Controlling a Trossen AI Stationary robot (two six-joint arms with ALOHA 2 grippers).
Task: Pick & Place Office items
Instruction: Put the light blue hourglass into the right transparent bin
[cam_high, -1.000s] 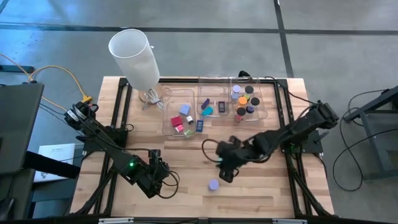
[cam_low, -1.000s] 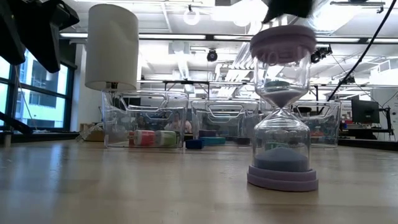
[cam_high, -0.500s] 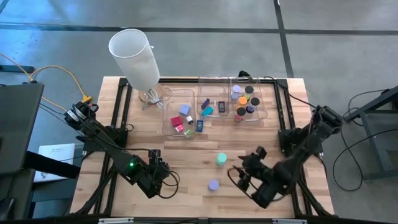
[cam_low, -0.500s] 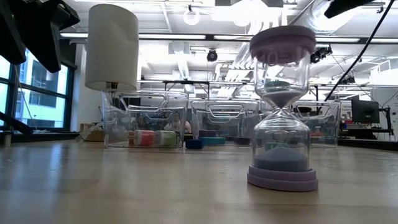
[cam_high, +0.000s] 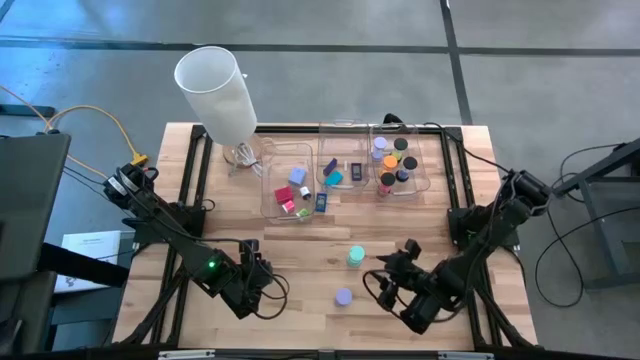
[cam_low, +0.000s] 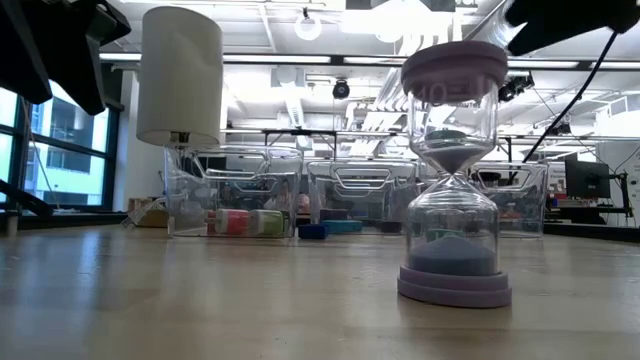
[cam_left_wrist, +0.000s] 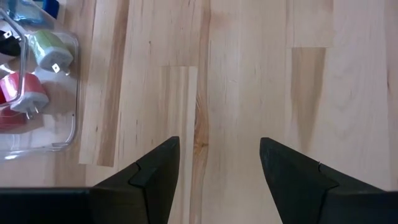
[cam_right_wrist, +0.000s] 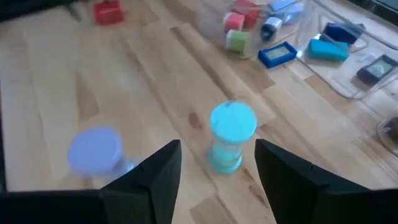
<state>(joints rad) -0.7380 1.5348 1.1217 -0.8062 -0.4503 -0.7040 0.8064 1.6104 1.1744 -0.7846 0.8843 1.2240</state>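
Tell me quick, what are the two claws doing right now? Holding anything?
Left claw: open, holding nothing, over bare table.
Right claw: open, holding nothing, just to the right of the teal sand timer.

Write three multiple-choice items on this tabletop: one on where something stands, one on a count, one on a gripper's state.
1. Where does the teal sand timer stand?
A. inside a clear bin
B. on the bare table between the bins and the right gripper
C. under the white cylinder

2. How many clear bins sit in the row at the table's far side?
A. one
B. three
C. five

3. What is the state of the left gripper?
A. open over bare wood, holding nothing
B. shut on a red block
C. shut on the lavender sand timer

Answers: 1 B, the high view shows it upright on the wood, apart from the right gripper. 2 B, three bins show side by side. 3 A, the left wrist view shows only table between its fingers.
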